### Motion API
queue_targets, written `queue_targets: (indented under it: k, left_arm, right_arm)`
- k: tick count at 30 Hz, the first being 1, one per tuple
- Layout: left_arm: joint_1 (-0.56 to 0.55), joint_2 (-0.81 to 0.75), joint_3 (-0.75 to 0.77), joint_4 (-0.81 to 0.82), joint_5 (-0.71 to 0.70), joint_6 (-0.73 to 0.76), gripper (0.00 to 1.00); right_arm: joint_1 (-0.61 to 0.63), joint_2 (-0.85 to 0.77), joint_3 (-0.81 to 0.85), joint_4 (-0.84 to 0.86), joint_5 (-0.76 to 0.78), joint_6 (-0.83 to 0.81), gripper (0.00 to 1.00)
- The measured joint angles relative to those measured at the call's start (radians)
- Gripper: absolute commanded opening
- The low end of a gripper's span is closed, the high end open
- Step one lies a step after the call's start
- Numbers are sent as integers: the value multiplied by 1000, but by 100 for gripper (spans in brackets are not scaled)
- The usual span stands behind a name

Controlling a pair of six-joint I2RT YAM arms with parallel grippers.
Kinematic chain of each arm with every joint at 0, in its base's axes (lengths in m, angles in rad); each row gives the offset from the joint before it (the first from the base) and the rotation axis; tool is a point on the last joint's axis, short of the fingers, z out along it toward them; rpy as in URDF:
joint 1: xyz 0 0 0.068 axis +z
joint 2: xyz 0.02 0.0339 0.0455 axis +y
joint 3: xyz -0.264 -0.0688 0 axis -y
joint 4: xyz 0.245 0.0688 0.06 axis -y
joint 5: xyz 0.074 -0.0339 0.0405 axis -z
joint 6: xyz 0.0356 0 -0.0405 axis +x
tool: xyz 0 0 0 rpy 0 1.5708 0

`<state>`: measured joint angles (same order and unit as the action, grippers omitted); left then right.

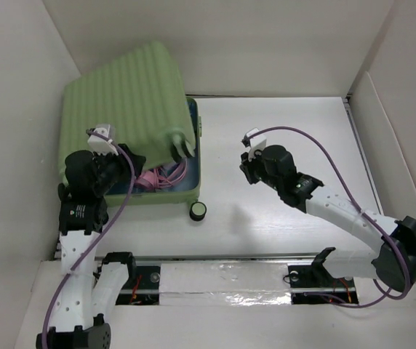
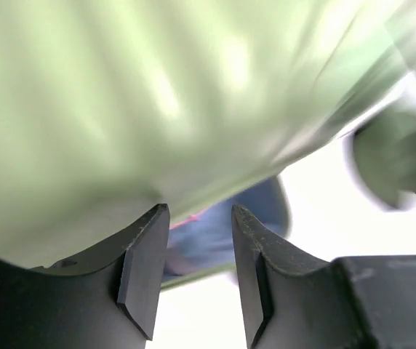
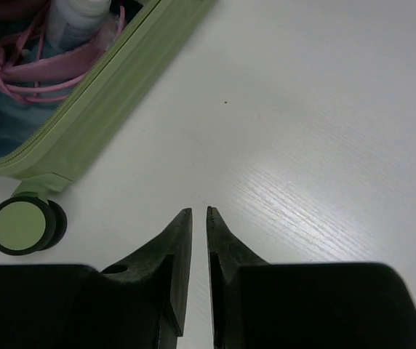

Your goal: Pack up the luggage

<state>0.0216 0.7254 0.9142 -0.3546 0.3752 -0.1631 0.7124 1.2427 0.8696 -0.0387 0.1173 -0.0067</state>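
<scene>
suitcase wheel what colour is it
The wheel has a pale green face and black tyre; it shows best in the right wrist view.

The white table (image 1: 302, 123) carries the light green luggage (image 1: 128, 91) at its far left, wheels showing.

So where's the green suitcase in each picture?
Top external: the green suitcase is at the upper left, in front of the left arm.
Left wrist: its blurred green shell fills the top.
Right wrist: its open edge crosses the top left corner.
Shared landmark: the blue lining.
</scene>
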Motion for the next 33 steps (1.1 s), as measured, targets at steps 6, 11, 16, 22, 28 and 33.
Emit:
queue_targets:
  k: [6,11,16,22,28,33]
  left_arm:
    - [0,-77,18,18,284,22,32]
    - [-1,-43,153,40,276,-27,35]
    - [0,13,241,63,-149,-146,36]
    - [18,179,291,53,-675,-217,27]
    - [154,377,275,51,-888,-236,24]
    - [305,496,282,51,-907,-240,21]
  right_arm:
    - [-7,-9,0,0,7,1,20]
    - [-13,-9,0,0,8,3,7]
    - [-13,-9,0,0,8,6,0]
    - [-13,-10,-1,6,8,6,0]
    - [-12,-35,-3,12,7,6,0]
    - [-11,-40,-3,18,2,6,0]
